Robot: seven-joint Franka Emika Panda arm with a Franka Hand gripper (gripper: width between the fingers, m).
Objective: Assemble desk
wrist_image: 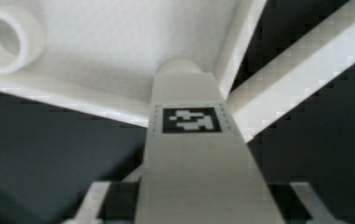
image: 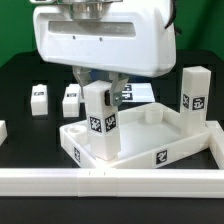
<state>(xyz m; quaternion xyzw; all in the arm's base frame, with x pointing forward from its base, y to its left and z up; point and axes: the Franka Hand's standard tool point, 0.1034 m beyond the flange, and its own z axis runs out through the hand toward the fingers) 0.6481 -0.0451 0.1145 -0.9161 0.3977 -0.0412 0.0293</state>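
The white tray-like tabletop (image: pixel 150 128) lies in the middle of the table, hollow side up. One white square leg (image: pixel 193 97) stands upright at its corner on the exterior view's right. My gripper (image: pixel 103 95) hangs over the tabletop's near corner on the exterior view's left and is shut on a second tagged leg (image: pixel 102 125), held upright. In the wrist view this leg (wrist_image: pixel 200 150) runs out from between my fingers (wrist_image: pixel 103 205) toward the tabletop's rim (wrist_image: pixel 85 85). A round corner socket (wrist_image: pixel 5 45) shows off to one side of the leg's tip. The leg's lower end is visible in the wrist view.
Two more tagged legs (image: pixel 40 97) (image: pixel 70 100) lie on the black table behind, on the exterior view's left. A long white border rail (image: pixel 110 181) runs along the front edge. A flat white sheet (image: pixel 140 92) lies behind the gripper.
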